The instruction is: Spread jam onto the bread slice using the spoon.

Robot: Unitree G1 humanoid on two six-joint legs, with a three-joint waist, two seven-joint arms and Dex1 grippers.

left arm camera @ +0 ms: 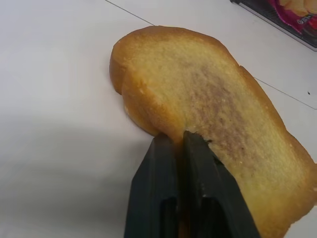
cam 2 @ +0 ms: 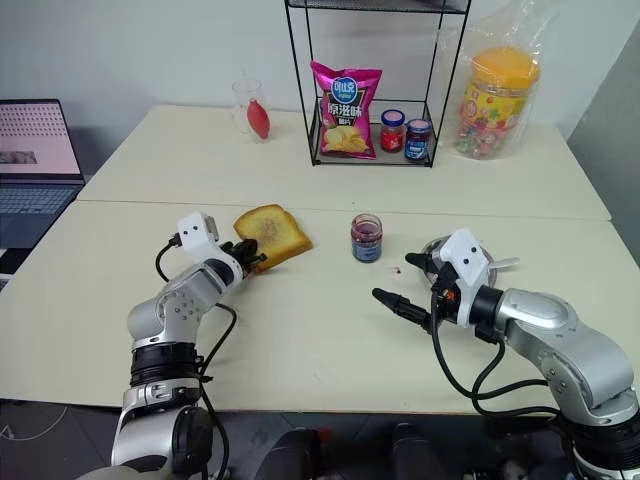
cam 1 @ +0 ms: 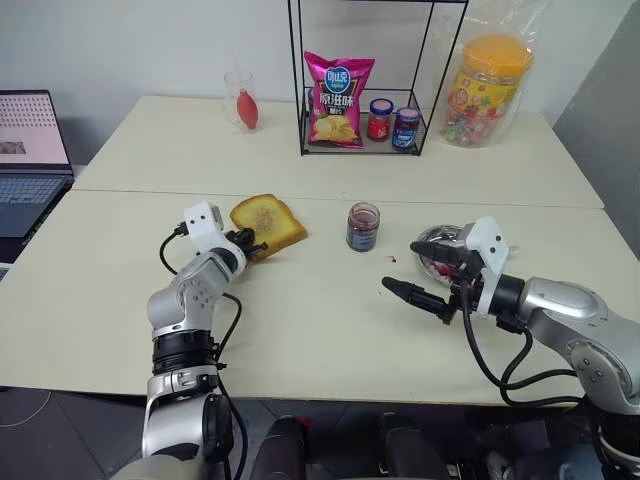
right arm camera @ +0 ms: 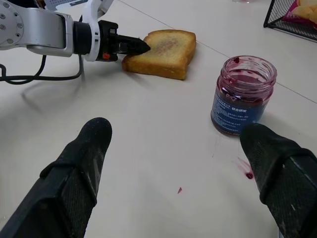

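Pretty plain room: a smooth pale cream tabletop [cam 1: 330, 330] that's really two tables pushed together, you can see the seam running across between them. A bare off-white wall [cam 1: 140, 45] sits right behind the far edge, and a grey panel [cam 1: 600, 100] cuts in at the far right corner. There's a thin black wire-frame shelf rack [cam 1: 362, 80] standing at the back of the far table, and an open dark laptop [cam 1: 30, 160] off the left edge with its screen lit. Lighting is soft and even, just faint shadows on the surface.

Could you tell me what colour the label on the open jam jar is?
Blue, on the jam jar; clearest in the right wrist view.
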